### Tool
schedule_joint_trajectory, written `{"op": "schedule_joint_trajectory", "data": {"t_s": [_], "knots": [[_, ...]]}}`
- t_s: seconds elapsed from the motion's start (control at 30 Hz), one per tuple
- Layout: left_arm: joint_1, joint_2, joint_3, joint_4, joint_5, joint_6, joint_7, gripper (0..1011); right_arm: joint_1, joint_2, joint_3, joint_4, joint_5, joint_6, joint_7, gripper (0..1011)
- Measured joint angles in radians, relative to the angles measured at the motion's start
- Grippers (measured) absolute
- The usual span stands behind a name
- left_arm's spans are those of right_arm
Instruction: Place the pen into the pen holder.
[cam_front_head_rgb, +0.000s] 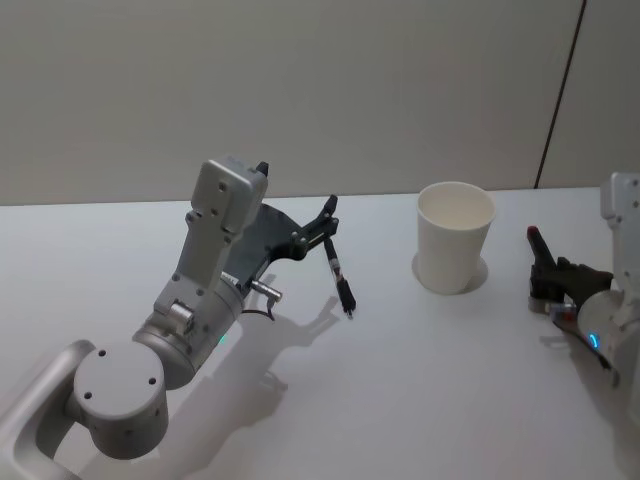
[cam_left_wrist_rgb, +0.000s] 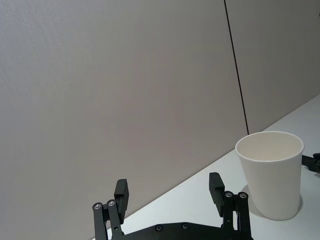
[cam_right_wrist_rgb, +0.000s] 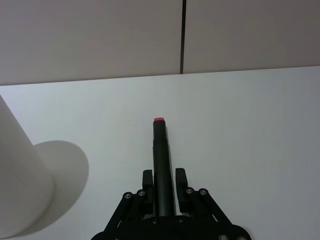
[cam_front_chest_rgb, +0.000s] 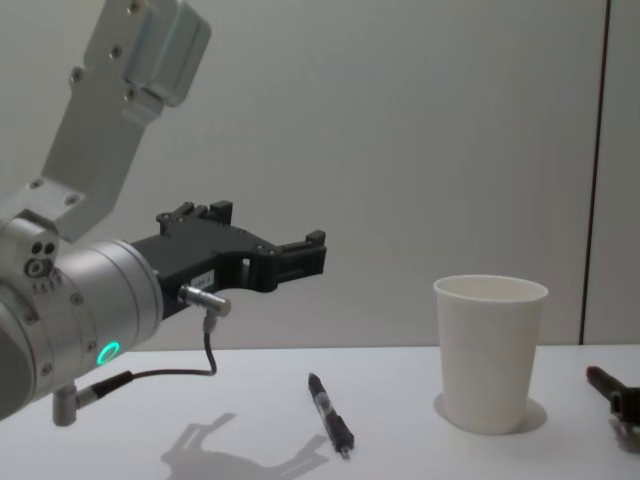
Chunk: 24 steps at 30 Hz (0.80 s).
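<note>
A black pen (cam_front_head_rgb: 341, 281) (cam_front_chest_rgb: 330, 414) lies flat on the white table, left of the pen holder. The pen holder (cam_front_head_rgb: 455, 236) (cam_front_chest_rgb: 490, 352) (cam_left_wrist_rgb: 272, 175) is a white paper cup standing upright and empty. My left gripper (cam_front_head_rgb: 327, 217) (cam_left_wrist_rgb: 169, 186) (cam_front_chest_rgb: 310, 256) hovers open above the lying pen, with nothing between its fingers. Right of the cup, low over the table, my right gripper (cam_front_head_rgb: 546, 276) (cam_right_wrist_rgb: 163, 176) is shut on a second black pen with a red end (cam_right_wrist_rgb: 160, 150) (cam_front_head_rgb: 536, 240) (cam_front_chest_rgb: 601, 379).
The white table (cam_front_head_rgb: 400, 390) ends at a grey wall (cam_front_head_rgb: 300, 90) close behind the cup. A dark vertical seam (cam_front_head_rgb: 560, 90) runs down the wall at the right. The cup's side (cam_right_wrist_rgb: 17, 190) looms near the right gripper.
</note>
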Motion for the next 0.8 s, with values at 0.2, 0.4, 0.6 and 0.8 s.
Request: {"op": "schedule_joint_trajectory", "data": {"t_s": [0.2, 0.4, 0.6, 0.8], "knots": [[0.000, 0.000, 0.000, 0.000, 0.000, 0.000, 0.000, 1001, 0.000, 0.000, 0.000, 0.000, -0.001, 0.000, 0.001, 237], [0.000, 0.000, 0.000, 0.000, 0.000, 0.000, 0.000, 1001, 0.000, -0.001, 0.001, 0.001, -0.003, -0.003, 0.004, 201], [0.000, 0.000, 0.000, 0.000, 0.000, 0.000, 0.000, 1001, -0.001, 0.000, 0.001, 0.002, -0.006, -0.008, 0.007, 185], [0.000, 0.000, 0.000, 0.000, 0.000, 0.000, 0.000, 1001, -0.001, 0.000, 0.002, 0.003, -0.008, -0.011, 0.009, 185]]}}
